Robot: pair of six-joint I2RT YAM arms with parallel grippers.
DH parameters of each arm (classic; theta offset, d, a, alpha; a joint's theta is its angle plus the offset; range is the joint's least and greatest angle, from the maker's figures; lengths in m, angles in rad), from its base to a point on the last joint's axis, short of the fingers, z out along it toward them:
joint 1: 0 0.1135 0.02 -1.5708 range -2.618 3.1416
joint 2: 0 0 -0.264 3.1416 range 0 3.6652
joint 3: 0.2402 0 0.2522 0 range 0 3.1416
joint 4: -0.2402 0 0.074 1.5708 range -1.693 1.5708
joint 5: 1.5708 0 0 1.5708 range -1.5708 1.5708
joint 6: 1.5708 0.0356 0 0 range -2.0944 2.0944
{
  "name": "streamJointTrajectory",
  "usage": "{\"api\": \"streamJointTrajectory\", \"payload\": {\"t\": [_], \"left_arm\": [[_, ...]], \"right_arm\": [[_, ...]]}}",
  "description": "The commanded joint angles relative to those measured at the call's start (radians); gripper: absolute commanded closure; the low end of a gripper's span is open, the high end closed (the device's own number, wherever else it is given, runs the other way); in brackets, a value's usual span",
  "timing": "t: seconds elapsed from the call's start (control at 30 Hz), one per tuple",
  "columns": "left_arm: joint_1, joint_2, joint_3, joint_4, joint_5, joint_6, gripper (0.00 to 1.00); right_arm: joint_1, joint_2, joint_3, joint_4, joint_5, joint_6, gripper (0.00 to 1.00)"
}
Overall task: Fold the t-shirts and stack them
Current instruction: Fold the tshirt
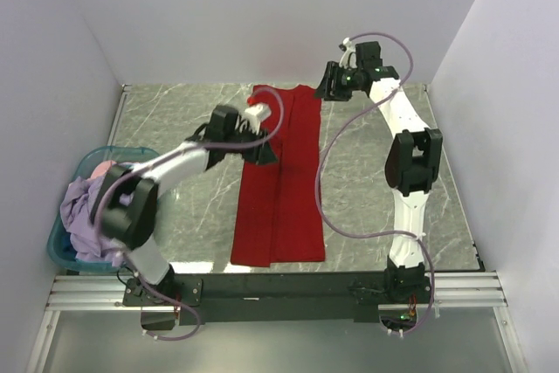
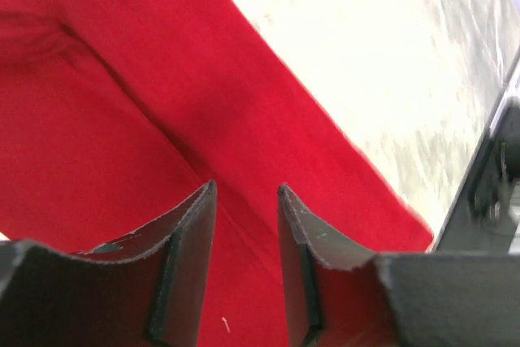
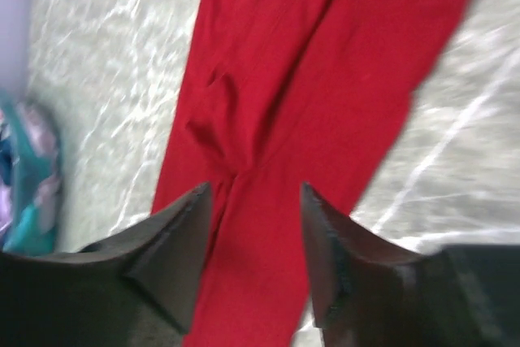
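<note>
A: Where to find the red t-shirt (image 1: 279,189)?
B: Flat on the marbled grey table (image 1: 175,111), about midway between the two arms, folded lengthwise into a long narrow strip.
A: Long axis?
B: Running from the near edge by the arm bases toward the back wall, leaning only a little, with the near end set slightly further left than the far end. Somewhat broader at the near end too.
A: Any way to tell collar end from hem?
B: Cannot tell from above. Only a small bump of cloth at the far left corner, and a crease down the middle along the whole length, at the meeting of the two folded-in sides.
A: And the left gripper (image 1: 265,153)?
B: Over the left half of the strip, past its middle toward the far end. Fingers apart in the wrist view, red cloth showing through the gap, nothing pinched.
A: Right gripper (image 1: 325,89)?
B: By the far right corner of the strip, raised above it. Fingers spread wide and empty, the red strip below them in a blurred wrist view.
A: Other shirts?
B: Heaped in the teal basket (image 1: 61,246) at the table's left edge, well apart from the red one: lavender shirt (image 1: 83,216) on top, a bit of pink cloth (image 1: 100,168) behind
</note>
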Motion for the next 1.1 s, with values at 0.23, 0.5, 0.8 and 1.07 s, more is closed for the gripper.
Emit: {"api": "streamJointTrajectory", "payload": {"t": [0.23, 0.5, 0.8, 1.07], "left_arm": [[0.062, 0.448, 0.413, 0.135, 0.061, -0.284, 0.63], [0.085, 0.648, 0.513, 0.244, 0.026, -0.466, 0.63], [0.105, 0.818, 0.587, 0.348, -0.097, -0.73, 0.63], [0.112, 0.886, 0.68, 0.402, -0.169, -0.802, 0.62]], "right_arm": [[0.016, 0.15, -0.022, 0.0, -0.153, 0.058, 0.54], [0.016, 0.271, 0.076, 0.013, -0.116, 0.098, 0.54], [-0.006, 0.231, 0.115, -0.036, -0.036, 0.034, 0.44], [-0.021, 0.13, 0.087, -0.114, 0.0, -0.078, 0.41]]}}
